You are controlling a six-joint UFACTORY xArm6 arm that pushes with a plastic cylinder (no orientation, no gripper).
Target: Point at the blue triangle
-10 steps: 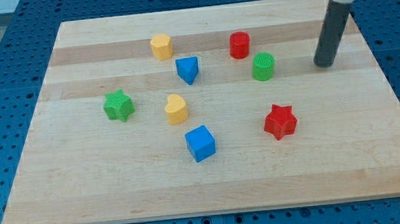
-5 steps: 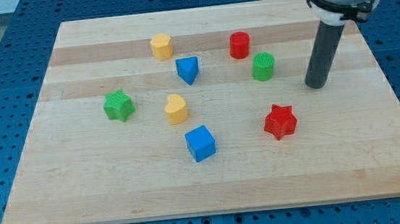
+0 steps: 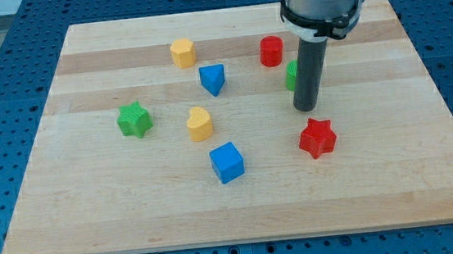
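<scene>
The blue triangle lies on the wooden board a little left of centre, toward the view's top. My tip rests on the board to the triangle's right and slightly lower, well apart from it. The rod stands in front of the green cylinder and hides most of it. The red star lies just below my tip.
A red cylinder sits left of the rod's upper part. A yellow block lies up and left of the triangle, a yellow heart below it, a blue cube lower still, and a green star at the left.
My tip has slid leftward and downward from the board's right side to just below the green cylinder, now partly covering it. No block has moved.
</scene>
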